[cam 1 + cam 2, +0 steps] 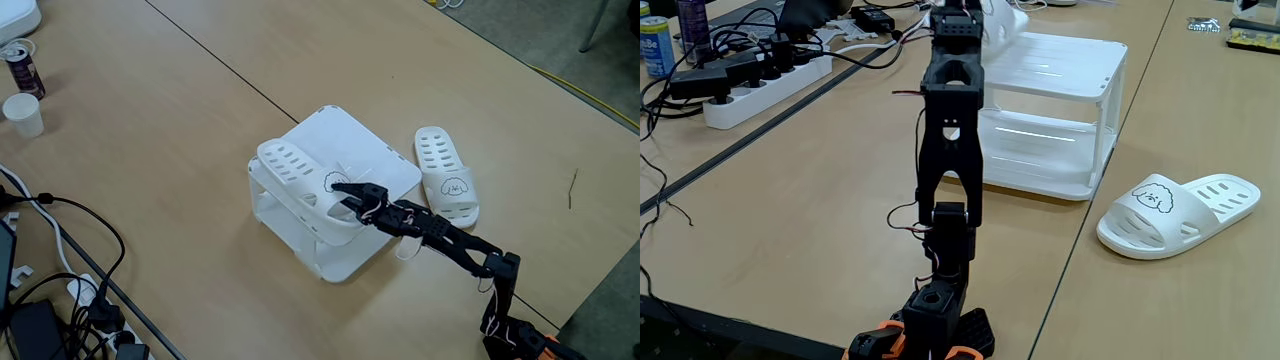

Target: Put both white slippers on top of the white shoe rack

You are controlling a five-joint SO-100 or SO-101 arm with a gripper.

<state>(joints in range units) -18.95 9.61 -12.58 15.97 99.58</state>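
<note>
Claw (pixel 345 198) clamped on first white slipper (pixel 300 180), resting diagonally along left edge of white shoe rack (pixel 385 160) top. Second white slipper (pixel 447 175) lying on surface (pixel 150 180) just right of rack, long axis pointing away from arm base.

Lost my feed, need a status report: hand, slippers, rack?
Hand over the rack, at one slipper on top; grip unclear. Second slipper on the table beside rack. Nothing in the way.

The wooden table (pixel 180 120) carries the white shoe rack (pixel 375 150), one slipper (pixel 447 175), a paper cup (pixel 23 114) and cables (pixel 70 250).
</note>
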